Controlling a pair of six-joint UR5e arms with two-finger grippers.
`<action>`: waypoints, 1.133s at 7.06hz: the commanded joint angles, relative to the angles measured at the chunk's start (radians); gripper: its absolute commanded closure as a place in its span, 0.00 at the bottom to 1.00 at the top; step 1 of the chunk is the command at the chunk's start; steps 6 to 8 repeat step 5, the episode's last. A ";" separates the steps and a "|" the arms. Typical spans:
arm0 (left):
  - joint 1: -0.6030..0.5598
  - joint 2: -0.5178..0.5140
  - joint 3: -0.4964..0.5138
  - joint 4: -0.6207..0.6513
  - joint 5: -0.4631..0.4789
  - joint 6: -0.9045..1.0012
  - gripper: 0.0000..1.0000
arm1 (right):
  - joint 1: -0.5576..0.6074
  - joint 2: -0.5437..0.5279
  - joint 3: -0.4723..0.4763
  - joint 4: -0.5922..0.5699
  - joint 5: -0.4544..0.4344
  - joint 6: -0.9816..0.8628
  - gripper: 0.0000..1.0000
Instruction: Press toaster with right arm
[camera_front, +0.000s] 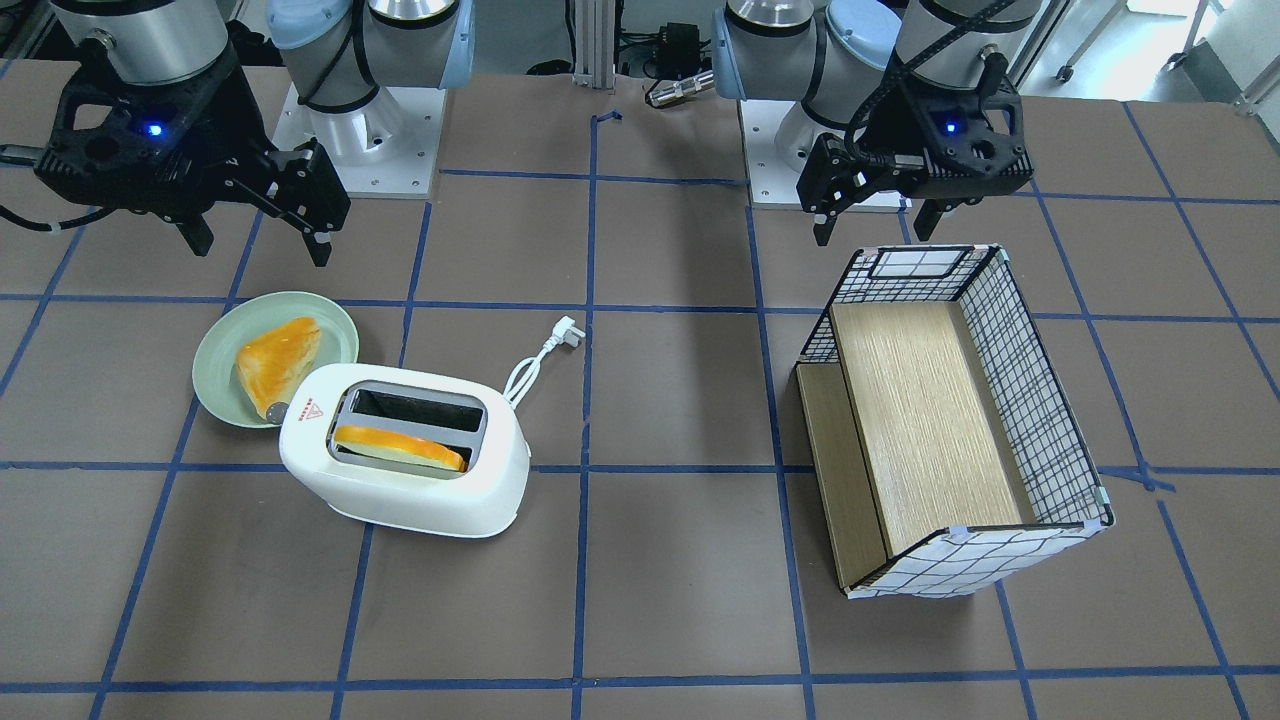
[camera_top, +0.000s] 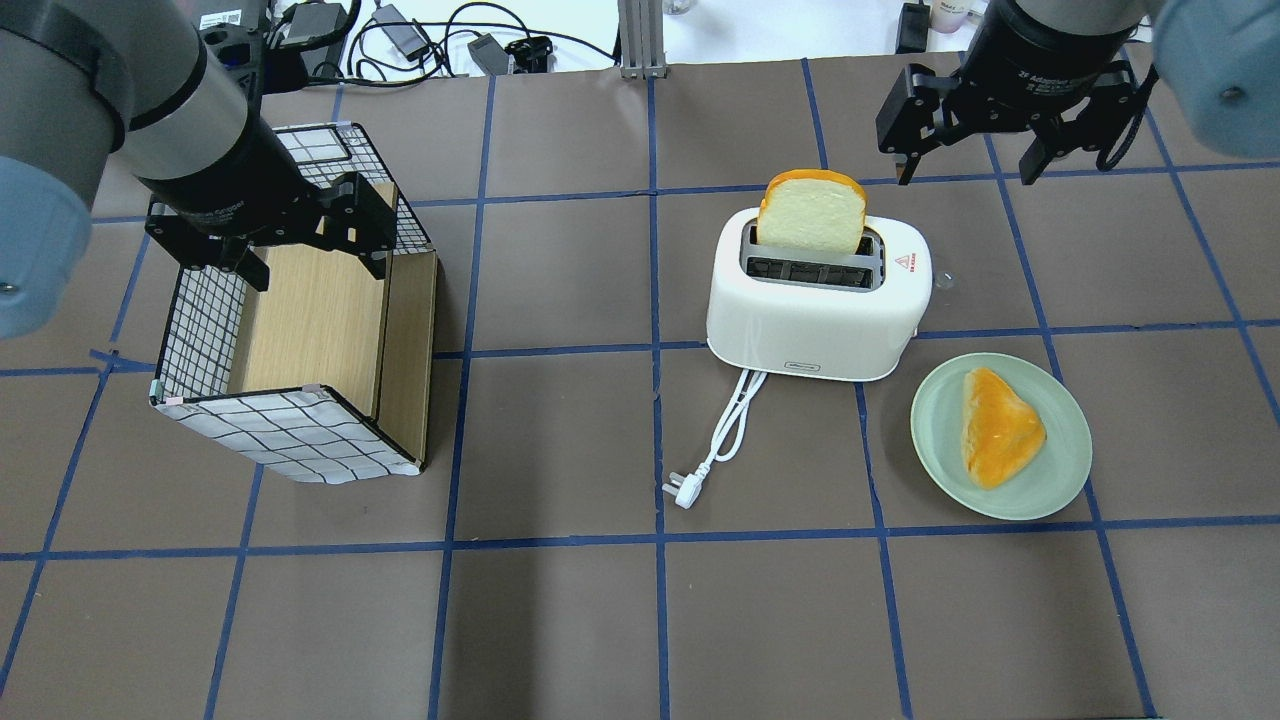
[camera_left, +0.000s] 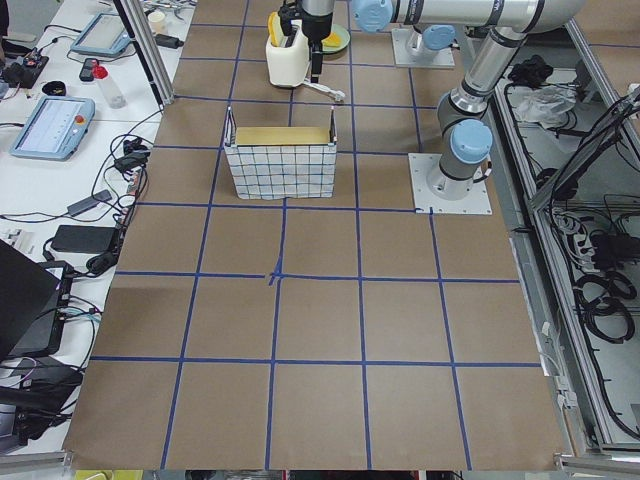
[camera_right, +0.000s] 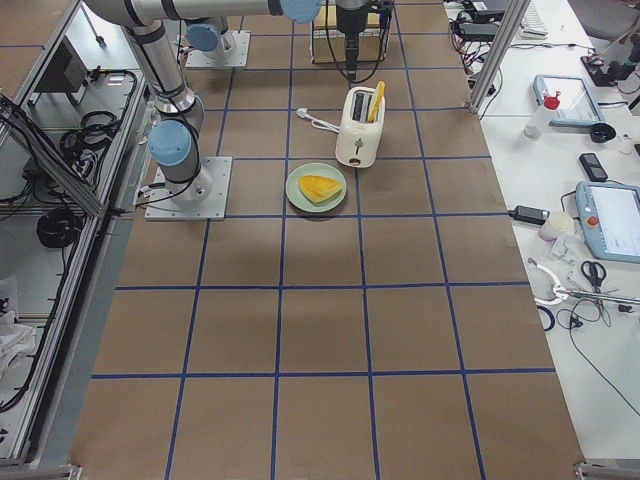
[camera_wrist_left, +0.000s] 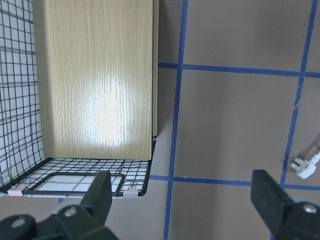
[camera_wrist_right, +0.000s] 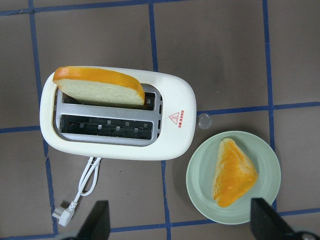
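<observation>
The white two-slot toaster (camera_front: 400, 480) stands on the table with a slice of bread (camera_front: 400, 448) upright in one slot; it also shows in the overhead view (camera_top: 810, 310) and the right wrist view (camera_wrist_right: 115, 112). Its small grey lever (camera_wrist_right: 204, 121) sticks out at the end with the red triangle, toward the plate. My right gripper (camera_top: 967, 172) is open and empty, held high beyond the toaster's lever end, apart from it; in the front view (camera_front: 260, 250) it hangs above the plate. My left gripper (camera_top: 315, 272) is open and empty over the basket.
A green plate (camera_top: 1060, 470) with a piece of toast (camera_top: 1000, 428) lies beside the toaster's lever end. The white cord and plug (camera_top: 685, 492) trail from the toaster's side. A checked wire basket (camera_top: 200, 320) with a wooden board inside stands under the left arm.
</observation>
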 joint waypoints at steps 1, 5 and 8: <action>0.000 0.000 0.000 0.000 0.000 0.000 0.00 | -0.004 0.000 -0.001 0.022 0.009 -0.009 0.00; 0.000 -0.001 0.000 0.000 0.000 0.000 0.00 | -0.002 0.000 -0.001 0.024 0.006 -0.010 0.00; 0.000 -0.001 0.000 0.000 0.000 0.000 0.00 | -0.002 0.000 -0.001 0.024 0.006 -0.010 0.00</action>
